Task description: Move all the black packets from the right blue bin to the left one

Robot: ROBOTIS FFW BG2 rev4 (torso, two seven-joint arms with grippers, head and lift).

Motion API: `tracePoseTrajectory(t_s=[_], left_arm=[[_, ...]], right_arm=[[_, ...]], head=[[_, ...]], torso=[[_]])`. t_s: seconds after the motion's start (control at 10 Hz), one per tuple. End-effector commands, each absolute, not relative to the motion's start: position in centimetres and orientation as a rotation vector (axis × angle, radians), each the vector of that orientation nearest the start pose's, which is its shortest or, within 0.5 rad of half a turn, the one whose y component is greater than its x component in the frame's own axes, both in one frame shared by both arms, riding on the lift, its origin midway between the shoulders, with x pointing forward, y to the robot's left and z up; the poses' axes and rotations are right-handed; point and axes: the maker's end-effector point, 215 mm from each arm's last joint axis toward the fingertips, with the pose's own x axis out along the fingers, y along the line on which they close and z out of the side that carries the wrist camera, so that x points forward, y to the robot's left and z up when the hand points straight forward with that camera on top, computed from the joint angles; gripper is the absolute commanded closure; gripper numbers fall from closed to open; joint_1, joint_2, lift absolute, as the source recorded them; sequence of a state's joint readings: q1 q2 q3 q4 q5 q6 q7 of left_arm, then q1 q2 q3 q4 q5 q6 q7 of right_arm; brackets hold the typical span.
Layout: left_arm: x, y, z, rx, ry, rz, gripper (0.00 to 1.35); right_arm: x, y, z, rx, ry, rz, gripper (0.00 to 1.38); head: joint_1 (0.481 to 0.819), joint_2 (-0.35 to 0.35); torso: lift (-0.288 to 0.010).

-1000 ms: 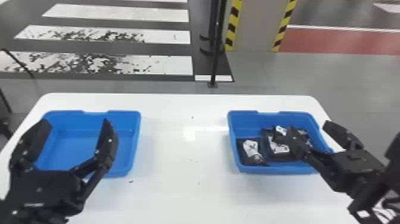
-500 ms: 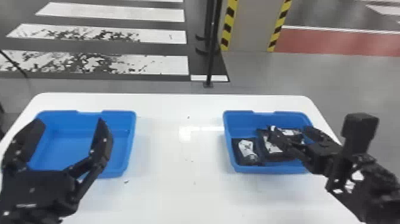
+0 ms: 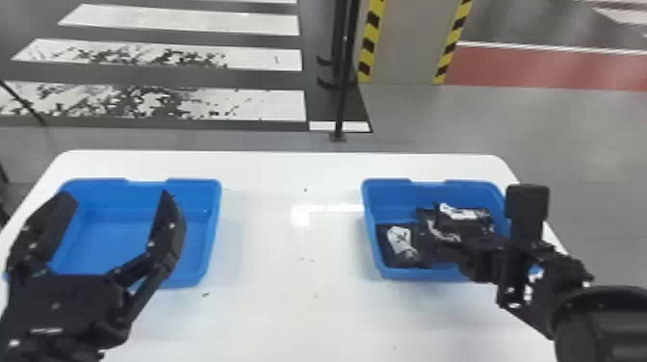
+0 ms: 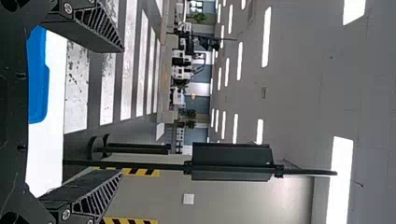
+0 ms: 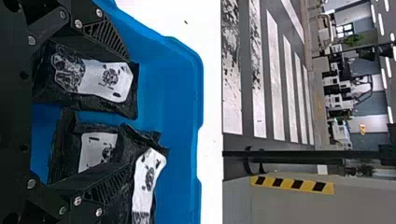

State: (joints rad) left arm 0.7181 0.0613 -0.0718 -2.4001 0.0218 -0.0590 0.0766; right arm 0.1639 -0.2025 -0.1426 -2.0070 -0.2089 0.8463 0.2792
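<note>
Resting on white table [image 3: 289, 313], blue bins [image 3: 110, 192], seemingly a crosswalk [image 3: 192, 21] beyond

Okay, so a white table [image 3: 308, 317] is set just this side of a black pole [image 3: 342, 106]. Crosswalk stripes [image 3: 269, 103] are painted left of the pole, hazard tape [image 3: 369, 45] is stuck right of it, red flooring [image 3: 544, 67] farther right.

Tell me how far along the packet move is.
Nothing looks done: I see none in the left bin. Nothing looks gripped either: the right gripper is open at the right bin, where at least three packets are left.
</note>
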Motion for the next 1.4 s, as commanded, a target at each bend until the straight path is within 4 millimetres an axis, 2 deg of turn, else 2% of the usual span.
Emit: tracePoseTrajectory(t_s=[0.0,0.2,0.7,0.8,0.9,1.0,1.1,1.3], left_arm=[[38.8,20.7,-21.6,-0.039,-0.166,-0.02,0.11],[38.8,20.7,-21.7,-0.045,-0.163,-0.02,0.11],[38.9,20.7,-21.9,-0.056,-0.164,-0.021,0.11],[39.0,20.7,-21.9,-0.056,-0.164,-0.023,0.11],[39.1,20.5,-22.0,-0.056,-0.162,-0.031,0.11],[39.2,20.4,-22.1,-0.058,-0.159,-0.032,0.11],[39.2,20.4,-22.2,-0.062,-0.159,-0.032,0.11],[39.2,20.5,-22.3,-0.06,-0.157,-0.032,0.11]], right_arm=[[49.6,-25.1,-43.0,0.086,0.602,0.258,0.25],[49.0,-24.4,-44.3,0.086,0.664,0.272,0.26],[49.2,-23.3,-46.4,0.1,0.738,0.293,0.29],[49.2,-22.8,-46.6,0.098,0.762,0.305,0.37],[48.8,-22.2,-47.1,0.088,0.796,0.32,0.52],[48.4,-21.3,-47.6,0.11,0.821,0.343,0.77],[47.9,-20.7,-48.2,0.138,0.838,0.359,0.9],[47.7,-21.0,-48.0,0.124,0.845,0.353,0.91]], head=[[0.695,-0.088],[0.695,-0.057],[0.695,-0.039],[0.695,-0.038],[0.695,-0.033],[0.695,-0.028],[0.695,-0.021],[0.695,-0.007]], torso=[[-0.14],[-0.14],[-0.14],[-0.14],[-0.14],[-0.14],[-0.14],[-0.14]])
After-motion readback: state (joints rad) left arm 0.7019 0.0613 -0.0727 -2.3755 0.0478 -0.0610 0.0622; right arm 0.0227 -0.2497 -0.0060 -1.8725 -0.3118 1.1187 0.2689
